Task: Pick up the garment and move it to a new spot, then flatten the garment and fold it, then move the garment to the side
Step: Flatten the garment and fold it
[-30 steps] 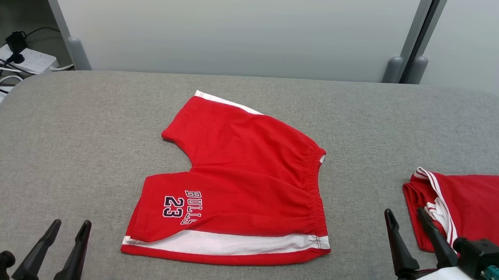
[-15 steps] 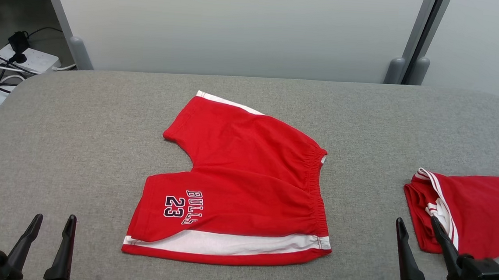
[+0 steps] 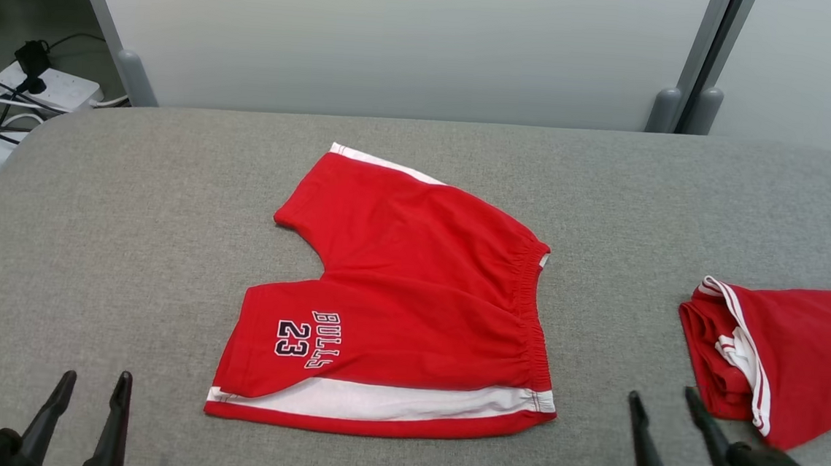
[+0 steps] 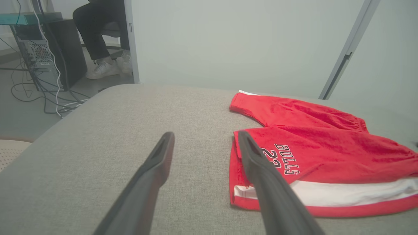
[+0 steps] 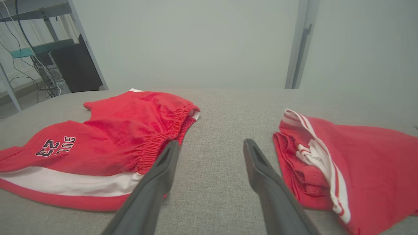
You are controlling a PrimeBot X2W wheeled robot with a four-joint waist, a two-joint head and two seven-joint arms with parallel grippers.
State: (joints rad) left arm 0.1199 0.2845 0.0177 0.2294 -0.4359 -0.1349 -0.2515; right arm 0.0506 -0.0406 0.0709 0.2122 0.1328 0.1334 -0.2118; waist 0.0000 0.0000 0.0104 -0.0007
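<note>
At the centre of the grey padded table (image 3: 132, 206) the red shorts (image 3: 396, 305) lie spread flat, waistband toward 3 o'clock, legs toward 9. The left gripper (image 3: 98, 374) at 7 o'clock and the right gripper (image 3: 662, 393) at 5 o'clock both stand wide and empty, apart from the cloth. The right one sits between the waistband and a folded red garment (image 3: 794, 354) at 4 o'clock, so a loose reach could drag that pile. Pinching only the top layer would likely let the shorts bunch. Bare surface runs from 8 to 11 o'clock. Beyond that rounded edge lie cables (image 3: 1, 98), so any placement should stay well inside.
</note>
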